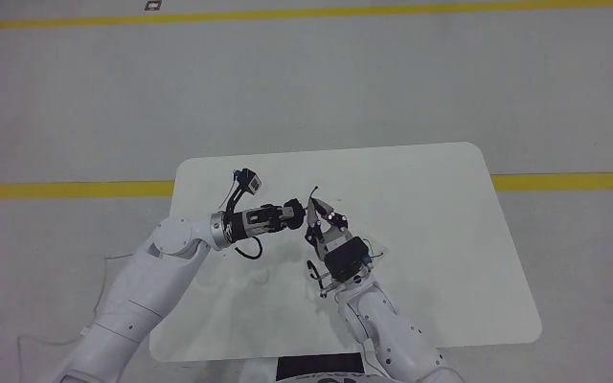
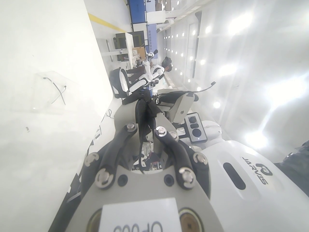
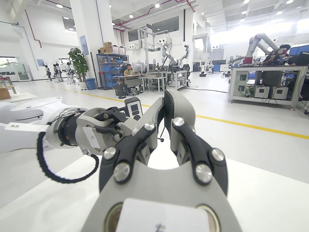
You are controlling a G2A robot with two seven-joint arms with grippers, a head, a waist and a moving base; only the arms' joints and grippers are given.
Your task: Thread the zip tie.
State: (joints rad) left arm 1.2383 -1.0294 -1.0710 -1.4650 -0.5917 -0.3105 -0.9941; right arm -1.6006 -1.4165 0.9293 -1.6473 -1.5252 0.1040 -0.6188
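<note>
Here, near the middle of the white rounded table (image 1: 431,239), the two arms meet: the left gripper (image 1: 293,211) sits at 9 o'clock of the right gripper (image 1: 321,214), with the tips almost touching. The thin black plastic zip tie (image 3: 169,81) is held in the air between them. The right jaws are pressed fully together on it, its free end pointing toward 12 o'clock. The left jaws look closed on a thin black strip too, probably the same zip tie. To thread well, I think one arm should hold the head steady while the other guides the tip straight into the slot, slowly, without bending the strip. The right wrist view gives the strip passing between the pads; the left wrist view gives a clear plastic bag (image 2: 52,90) with spare black ties (image 2: 59,92), lying on the table well apart.
</note>
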